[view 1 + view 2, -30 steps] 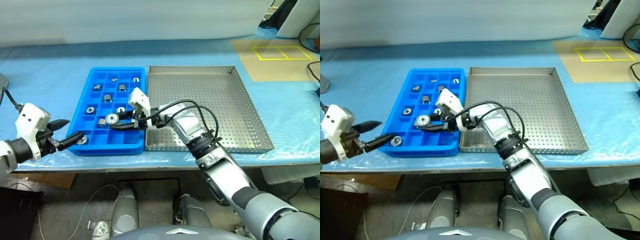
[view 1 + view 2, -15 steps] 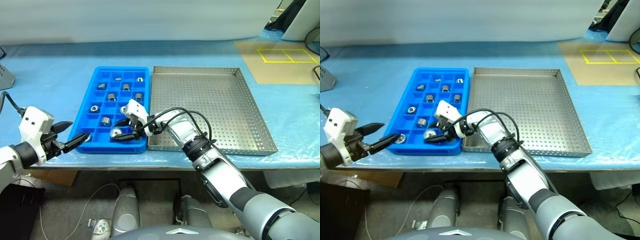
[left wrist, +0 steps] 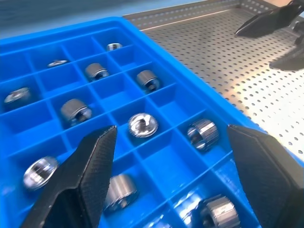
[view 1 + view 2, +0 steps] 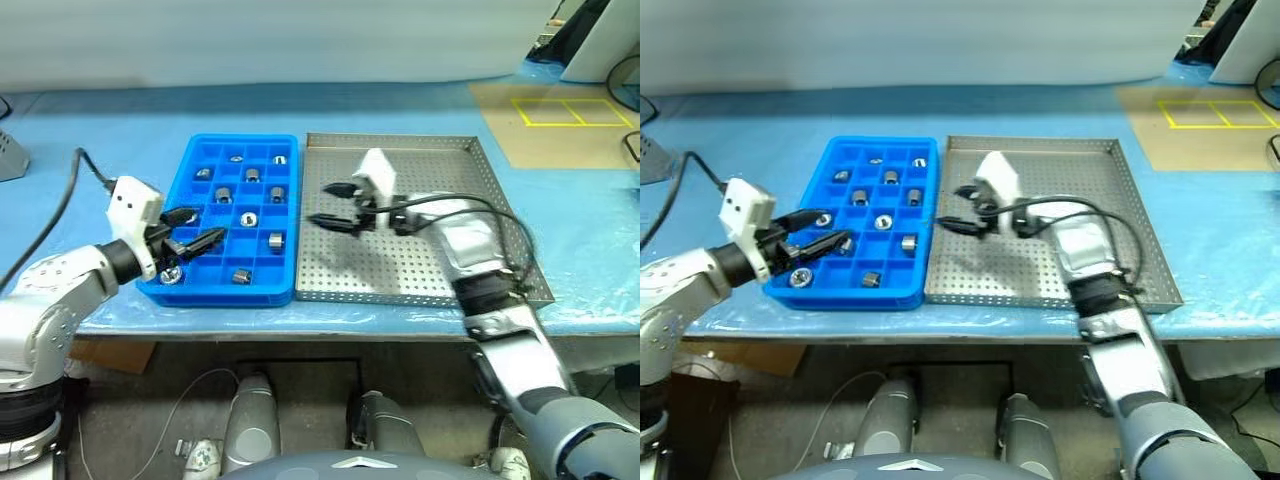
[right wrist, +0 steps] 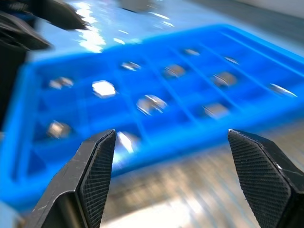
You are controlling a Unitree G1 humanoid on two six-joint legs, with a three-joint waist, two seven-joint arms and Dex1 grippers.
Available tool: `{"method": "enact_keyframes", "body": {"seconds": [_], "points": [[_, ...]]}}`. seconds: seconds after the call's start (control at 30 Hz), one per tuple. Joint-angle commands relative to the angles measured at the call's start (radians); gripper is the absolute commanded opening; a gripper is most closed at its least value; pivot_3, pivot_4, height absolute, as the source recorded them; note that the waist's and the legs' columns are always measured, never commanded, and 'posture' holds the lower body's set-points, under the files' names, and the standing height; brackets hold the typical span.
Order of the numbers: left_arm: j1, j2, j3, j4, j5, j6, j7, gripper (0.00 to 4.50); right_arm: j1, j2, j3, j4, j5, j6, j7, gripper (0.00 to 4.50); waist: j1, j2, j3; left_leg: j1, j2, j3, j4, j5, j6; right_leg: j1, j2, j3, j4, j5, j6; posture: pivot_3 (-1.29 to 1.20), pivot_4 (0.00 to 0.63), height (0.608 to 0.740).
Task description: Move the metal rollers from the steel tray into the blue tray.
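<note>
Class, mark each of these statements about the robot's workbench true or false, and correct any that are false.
1. The steel tray holds several rollers. False: its perforated floor is bare.
2. The right gripper is open over the steel tray. True.
3. The metal rollers lie in compartments of the blue tray. True.
4. The left gripper grips a roller. False: it is open with nothing between its fingers.
5. The blue tray lies on the steel tray's right. False: on its left.

Blue tray point(image 4: 190, 165): bright blue, grid of square cells. Rollers point(image 3: 141, 125): shiny silver, dark centre holes. Steel tray point(image 4: 440, 250): silver-grey, floor dotted with tiny holes (table cover point(image 4: 100, 130) pale blue).
</note>
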Motion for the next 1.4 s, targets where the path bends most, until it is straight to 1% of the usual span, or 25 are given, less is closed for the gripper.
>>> {"method": "enact_keyframes", "body": {"seconds": [0.03,0.13,0.23,0.43,0.63,0.83,1.03,1.4], "points": [[-0.081,-0.049,-0.079,0.118,0.071,-0.095,0.003,3.90,0.062,-0.039,-0.091,-0.091,0.003,0.018,-0.114,3.89,-0.015,0.001,0.000,0.001,0.000,0.000,0.000,0.000,0.000,0.000,0.001,0.001,0.001,0.000,0.000,-0.01,0.150,0.740],[-0.142,-0.099,-0.147,0.223,0.122,-0.162,-0.020,3.90,0.121,-0.031,-0.151,-0.165,0.019,0.050,-0.217,3.89,-0.042,0.001,0.000,0.004,0.000,0.000,-0.001,0.001,-0.001,0.000,0.002,0.003,0.002,0.000,0.000,-0.05,0.150,0.740],[-0.203,-0.153,-0.184,0.305,0.147,-0.207,-0.028,3.90,0.164,-0.023,-0.142,-0.205,-0.016,0.051,-0.300,3.89,-0.062,0.001,0.000,0.004,0.000,0.001,-0.001,0.001,-0.001,0.000,0.002,0.004,0.002,0.000,0.000,-0.09,0.150,0.740],[-0.265,-0.228,-0.222,0.393,0.199,-0.250,-0.011,3.90,0.178,-0.034,-0.125,-0.244,-0.009,0.065,-0.333,3.89,-0.080,0.001,0.000,0.004,-0.001,0.001,0.000,0.000,0.000,0.001,0.002,0.004,0.002,0.000,-0.001,-0.11,0.150,0.740],[-0.238,-0.230,-0.219,0.379,0.230,-0.257,-0.001,3.90,0.172,-0.059,-0.120,-0.245,-0.001,0.074,-0.323,3.89,-0.081,0.001,0.000,0.004,0.000,0.001,0.000,0.000,0.000,0.001,0.002,0.004,0.002,0.000,-0.001,-0.09,0.150,0.740],[-0.224,-0.247,-0.218,0.377,0.234,-0.256,0.008,3.90,0.161,-0.061,-0.108,-0.230,-0.001,0.071,-0.321,3.89,-0.080,0.001,0.000,0.005,0.000,0.001,0.000,0.000,0.001,0.002,0.002,0.004,0.001,0.000,-0.001,-0.09,0.150,0.740],[-0.237,-0.276,-0.239,0.374,0.233,-0.254,-0.005,3.90,0.173,-0.053,-0.109,-0.250,0.004,0.080,-0.329,3.89,-0.080,0.001,0.000,0.005,-0.001,0.001,0.001,-0.001,0.002,0.003,0.001,0.004,0.001,0.000,-0.001,-0.10,0.150,0.740],[-0.249,-0.281,-0.246,0.398,0.251,-0.262,-0.018,3.90,0.182,-0.070,-0.107,-0.264,-0.002,0.084,-0.342,3.89,-0.081,0.001,0.000,0.005,-0.001,0.001,0.001,-0.001,0.002,0.003,0.001,0.004,0.001,0.000,-0.001,-0.11,0.150,0.740]]}}
